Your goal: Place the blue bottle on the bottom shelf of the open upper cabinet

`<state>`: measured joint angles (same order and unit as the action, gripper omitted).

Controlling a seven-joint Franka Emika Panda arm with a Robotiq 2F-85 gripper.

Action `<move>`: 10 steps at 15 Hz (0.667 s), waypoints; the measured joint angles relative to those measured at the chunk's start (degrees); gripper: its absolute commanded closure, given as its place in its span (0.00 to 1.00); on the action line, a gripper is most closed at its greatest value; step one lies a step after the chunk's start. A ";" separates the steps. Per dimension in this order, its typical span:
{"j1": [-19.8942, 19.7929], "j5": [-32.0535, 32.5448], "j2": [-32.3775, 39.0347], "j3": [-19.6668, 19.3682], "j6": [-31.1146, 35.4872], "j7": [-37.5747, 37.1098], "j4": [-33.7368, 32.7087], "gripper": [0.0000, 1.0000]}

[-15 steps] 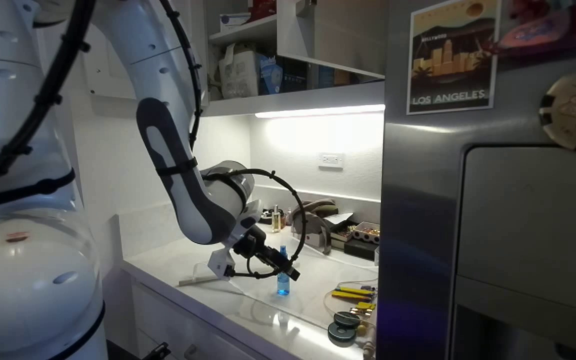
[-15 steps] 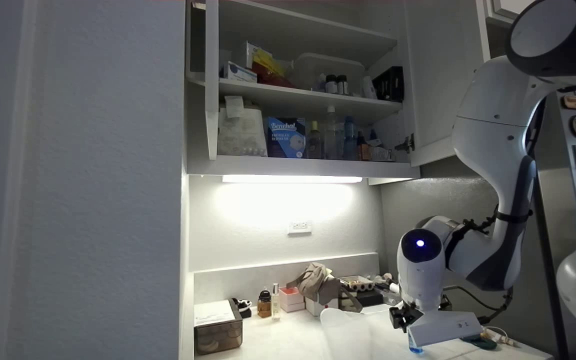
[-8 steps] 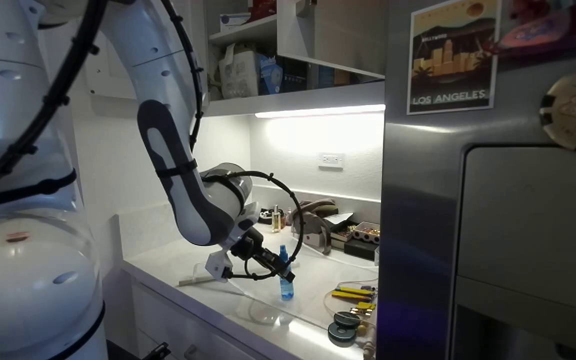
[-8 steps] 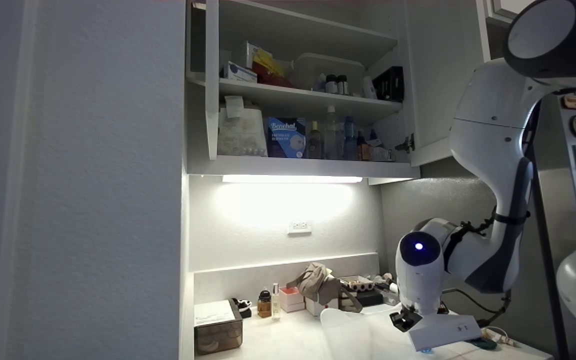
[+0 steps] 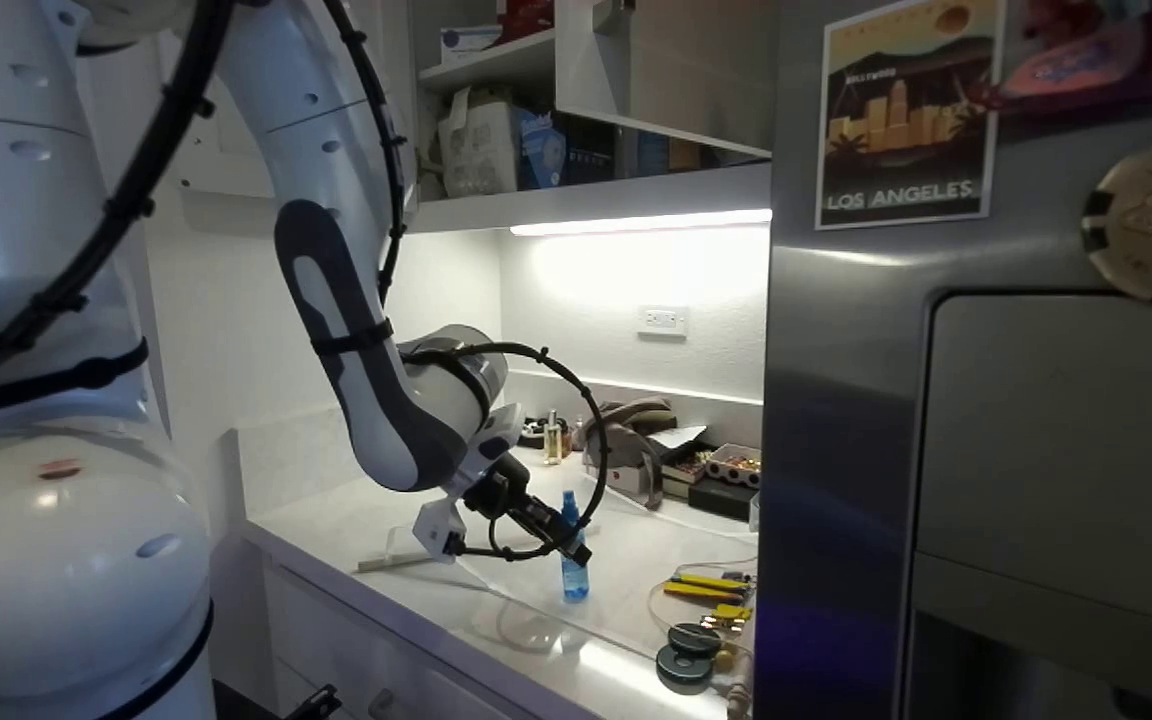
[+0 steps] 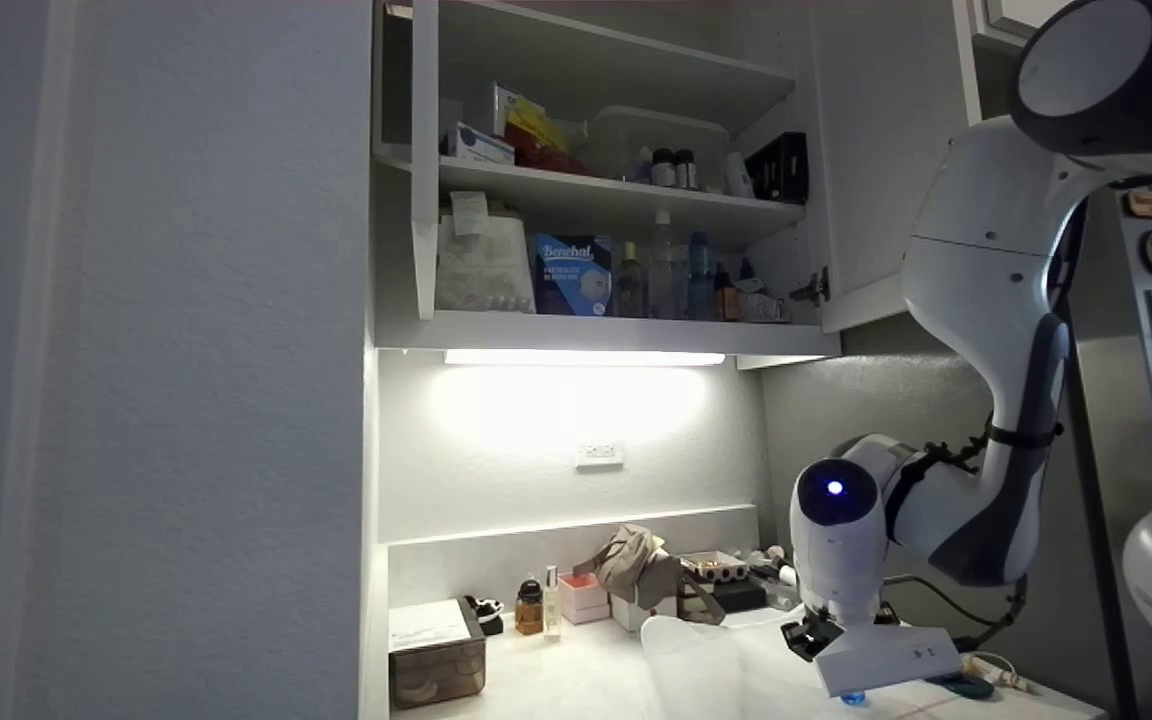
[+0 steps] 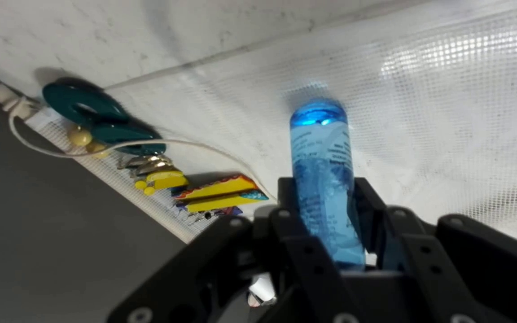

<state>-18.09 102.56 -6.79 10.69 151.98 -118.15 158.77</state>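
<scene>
The translucent blue bottle (image 7: pixel 320 143) is pinched in the wrist view between both pads of my gripper (image 7: pixel 326 190), which is shut on it. Its rounded base points away from the gripper. In an exterior view the bottle (image 5: pixel 575 580) leans slightly just over the counter; whether its base touches cannot be told. Mostly hidden behind the gripper (image 6: pixel 809 638), only the base of the bottle (image 6: pixel 853 698) shows in an exterior view. The upper cabinet (image 6: pixel 886 160) hangs open above, and its bottom shelf (image 6: pixel 616 332) lies well higher than the gripper.
On the bottom shelf stand a white container (image 6: pixel 484 262), a blue box (image 6: pixel 573 275) and several bottles. A light strip (image 6: pixel 584 358) runs beneath it. The cabinet door (image 5: pixel 666 70) juts outward. Yellow items (image 7: pixel 218 193) and green discs (image 7: pixel 85 102) lie near the bottle. The fridge (image 5: pixel 841 450) borders the counter.
The jaws have closed onto the blue bottle. It has shifted a little and tipped slightly from upright. The arm has dipped a small amount.
</scene>
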 measured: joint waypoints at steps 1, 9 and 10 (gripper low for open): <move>2.45 -2.09 -0.30 -3.11 0.29 2.29 -0.02 0.91; 9.76 -31.60 -9.81 -15.81 3.35 36.54 -0.30 0.91; 10.38 -35.24 -11.31 -15.85 3.29 39.89 -0.58 0.91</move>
<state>-7.71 67.32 -18.10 -5.15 155.27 -78.27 158.19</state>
